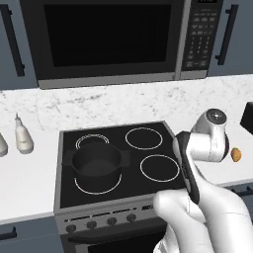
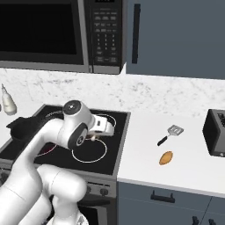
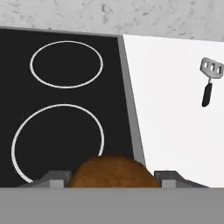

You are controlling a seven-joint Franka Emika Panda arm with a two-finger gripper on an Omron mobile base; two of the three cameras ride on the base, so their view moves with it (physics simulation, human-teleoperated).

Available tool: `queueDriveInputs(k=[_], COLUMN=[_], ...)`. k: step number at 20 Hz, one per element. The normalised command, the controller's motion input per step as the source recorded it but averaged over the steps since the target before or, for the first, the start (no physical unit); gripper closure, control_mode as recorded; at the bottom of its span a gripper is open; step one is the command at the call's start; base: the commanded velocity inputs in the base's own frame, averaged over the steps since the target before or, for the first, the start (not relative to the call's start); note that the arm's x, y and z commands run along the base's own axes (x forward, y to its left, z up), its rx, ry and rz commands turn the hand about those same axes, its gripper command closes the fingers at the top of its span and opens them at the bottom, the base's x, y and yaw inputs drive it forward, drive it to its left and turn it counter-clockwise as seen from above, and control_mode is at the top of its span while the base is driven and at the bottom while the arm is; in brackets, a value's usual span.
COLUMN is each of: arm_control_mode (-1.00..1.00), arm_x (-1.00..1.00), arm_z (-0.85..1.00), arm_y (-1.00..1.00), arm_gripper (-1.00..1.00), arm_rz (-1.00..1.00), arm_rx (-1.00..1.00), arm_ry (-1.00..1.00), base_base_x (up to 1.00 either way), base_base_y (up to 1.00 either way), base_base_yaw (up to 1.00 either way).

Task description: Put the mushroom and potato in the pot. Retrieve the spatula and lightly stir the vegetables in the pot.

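white kitchen counter (image 2: 140,165) with a marbled backsplash runs either side of a black cooktop (image 1: 126,190), under a microwave (image 1: 108,39) and grey cupboards. the gripper (image 3: 111,177) hangs over the right-hand part of the cooktop, above the front burner ring near the counter edge. its two finger tips are pressed on either side of a rounded brown lump, the mushroom (image 3: 111,171), which in the right base view shows as a tiny tan piece under the hand (image 2: 93,136).

the pot (image 1: 96,163) sits on the front left burner, well apart from the gripper, and its dark inside holds nothing i can make out. the potato (image 2: 165,158) lies on the counter to the right of the cooktop, towards the front edge. the spatula (image 2: 170,134) lies flat just behind it, near but not touching, with its silver head pointing towards the wall and its black handle towards the front. a dark toaster (image 2: 216,132) stands further right. a pale bottle (image 1: 23,136) stands on the counter left of the cooktop.
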Motion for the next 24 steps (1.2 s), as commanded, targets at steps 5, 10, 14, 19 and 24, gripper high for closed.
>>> queueDriveInputs(k=[5,10,14,19,24], arm_control_mode=[-1.00,-1.00,-1.00,-1.00,-1.00], arm_x=[-0.12,-0.13,-0.08,0.00,0.01], arm_z=[1.00,0.76,0.24,-0.01,-0.10], arm_y=[1.00,1.00,1.00,1.00,1.00], arm_gripper=[1.00,1.00,1.00,1.00,1.00], arm_rz=[0.21,0.20,0.18,0.26,0.26], arm_rx=[0.00,0.01,0.00,0.00,-0.07], arm_ry=[0.01,0.00,0.01,0.02,0.00], base_base_x=[0.00,0.00,0.00,0.00,0.00], base_base_y=[0.00,0.00,0.00,0.00,0.00], base_base_yaw=[0.00,0.00,0.00,0.00,0.00])
